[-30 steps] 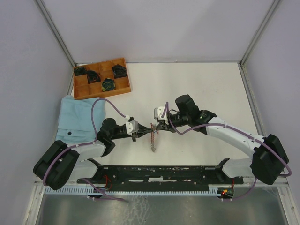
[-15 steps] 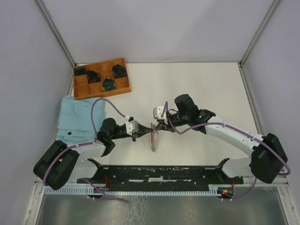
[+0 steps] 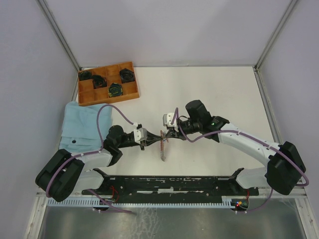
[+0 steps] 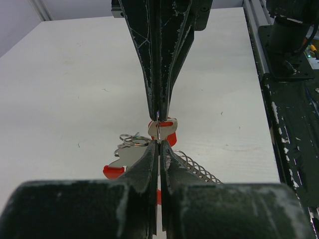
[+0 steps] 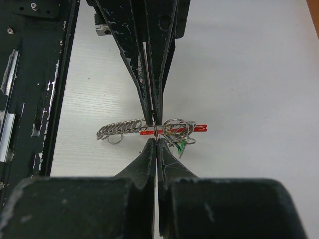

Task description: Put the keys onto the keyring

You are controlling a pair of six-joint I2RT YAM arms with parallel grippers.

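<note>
The keyring [image 3: 162, 143] is pinched over the middle of the white table [image 3: 219, 89], caught between two claws meeting tip to tip. At far left lies a blue cloth [image 3: 79, 124], with a wooden tray [image 3: 94, 95] of dark coils [image 3: 115, 90] behind it. The left gripper [image 3: 148, 141] is clenched on the keyring from one side, the right gripper [image 3: 168, 137] from the other. The right wrist view shows a silver chain [image 5: 118, 130], a red strap [image 5: 197, 129] and a green key [image 5: 182, 146].
</note>
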